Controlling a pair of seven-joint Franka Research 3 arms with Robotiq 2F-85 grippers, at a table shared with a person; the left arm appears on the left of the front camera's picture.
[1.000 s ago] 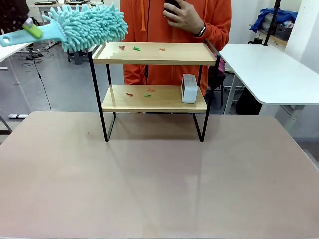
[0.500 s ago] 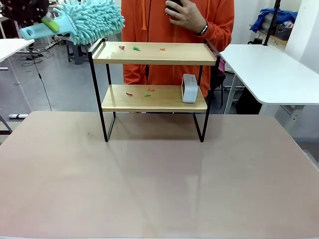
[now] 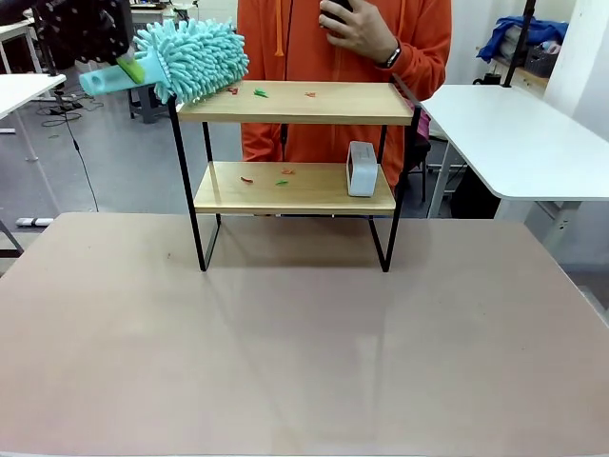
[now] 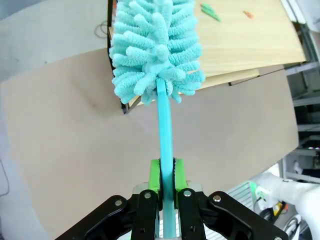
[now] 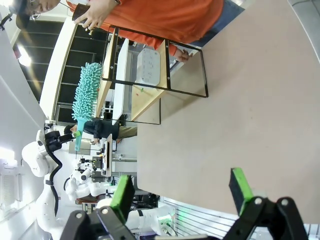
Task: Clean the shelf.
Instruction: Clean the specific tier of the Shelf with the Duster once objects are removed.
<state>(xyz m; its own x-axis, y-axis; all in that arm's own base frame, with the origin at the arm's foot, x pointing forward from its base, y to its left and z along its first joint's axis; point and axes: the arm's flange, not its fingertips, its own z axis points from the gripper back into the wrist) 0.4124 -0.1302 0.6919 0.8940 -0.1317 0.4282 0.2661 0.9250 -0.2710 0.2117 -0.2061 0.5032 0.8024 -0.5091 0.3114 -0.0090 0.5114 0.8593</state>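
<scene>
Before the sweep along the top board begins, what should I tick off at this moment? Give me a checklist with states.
1. Duster handle clamped between left gripper fingers: ok.
2. Duster head over the left end of the shelf, top board: ok.
3. Duster head touching the board: cannot tell.
4. Scraps cleared from the top board: not ok.
5. Person's hand above the sweep path: ok.
6. Lower board free of the grey box: not ok.
</scene>
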